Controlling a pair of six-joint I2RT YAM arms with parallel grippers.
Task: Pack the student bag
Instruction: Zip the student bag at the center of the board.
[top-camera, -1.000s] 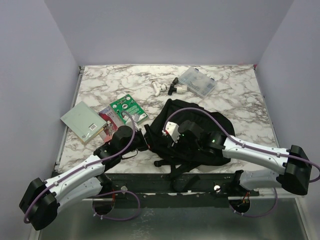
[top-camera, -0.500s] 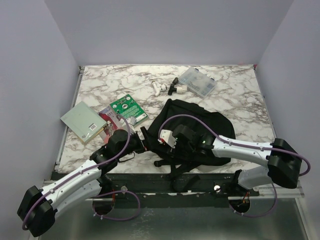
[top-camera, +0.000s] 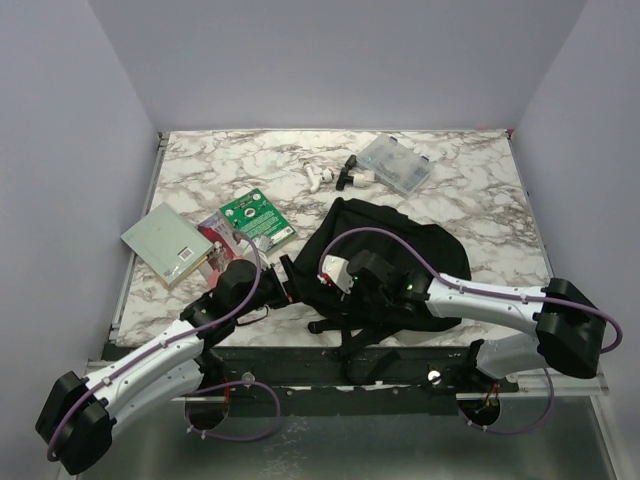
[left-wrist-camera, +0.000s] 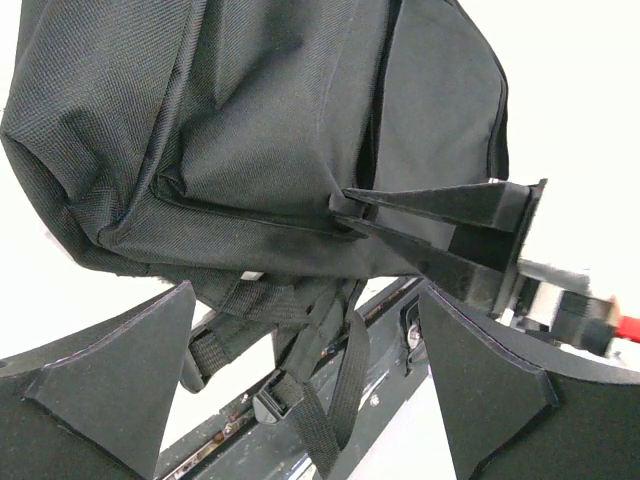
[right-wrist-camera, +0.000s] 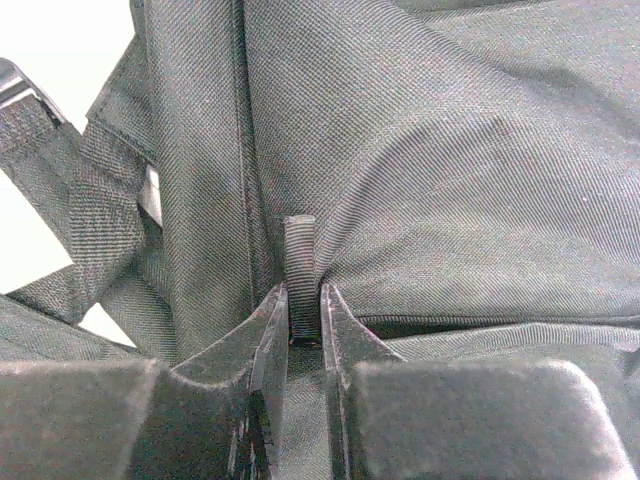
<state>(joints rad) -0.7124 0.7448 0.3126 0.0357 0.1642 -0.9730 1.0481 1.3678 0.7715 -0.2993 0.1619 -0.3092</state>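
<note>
Right end effector pinches the fabric tab of the student bag

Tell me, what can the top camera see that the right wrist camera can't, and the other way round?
Only the top view shows the marble table, the grey book, the green booklet, the clear box, the left arm and the right arm. Only the right wrist view shows, up close, the right jaws pinched shut on a thin black pull tab of the student bag. Both views show the bag's black fabric.
</note>
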